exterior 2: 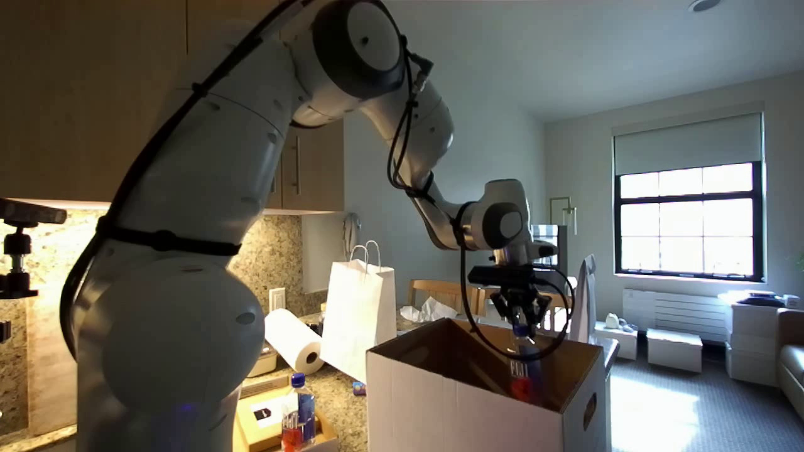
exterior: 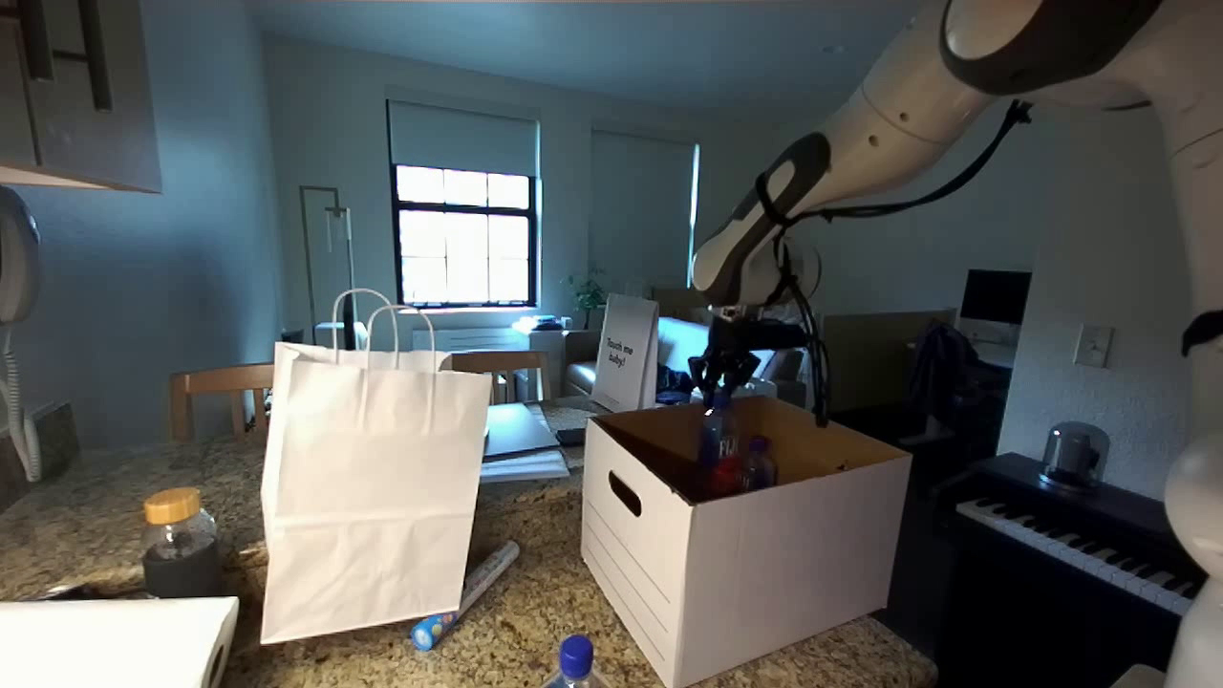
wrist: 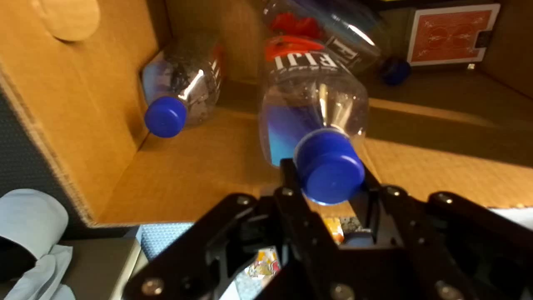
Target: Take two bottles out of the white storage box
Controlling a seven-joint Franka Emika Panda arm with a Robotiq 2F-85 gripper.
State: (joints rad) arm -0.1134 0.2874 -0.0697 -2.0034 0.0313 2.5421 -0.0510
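My gripper [exterior: 721,384] is low over the white storage box [exterior: 793,564], its fingers shut on the blue cap of a clear bottle [exterior: 717,441]. In the wrist view the cap sits between the fingertips [wrist: 327,171], and the held bottle [wrist: 310,96] shows a FIJI label. The held bottle hangs roughly upright inside the box, also in an exterior view [exterior 2: 524,370]; I cannot tell whether its base touches the floor. A second bottle [wrist: 179,87] stands near the box wall. A third bottle [wrist: 358,37] lies behind the held one. Another bottle [exterior 2: 298,408] stands outside the box.
The box's brown walls [wrist: 79,108] surround the bottles. A red card pack [wrist: 452,35] lies inside. On the counter are a white paper bag [exterior: 373,497], a blue-ended tube [exterior: 468,597], a jar with a wooden lid [exterior: 180,549] and a paper roll [exterior 2: 292,339].
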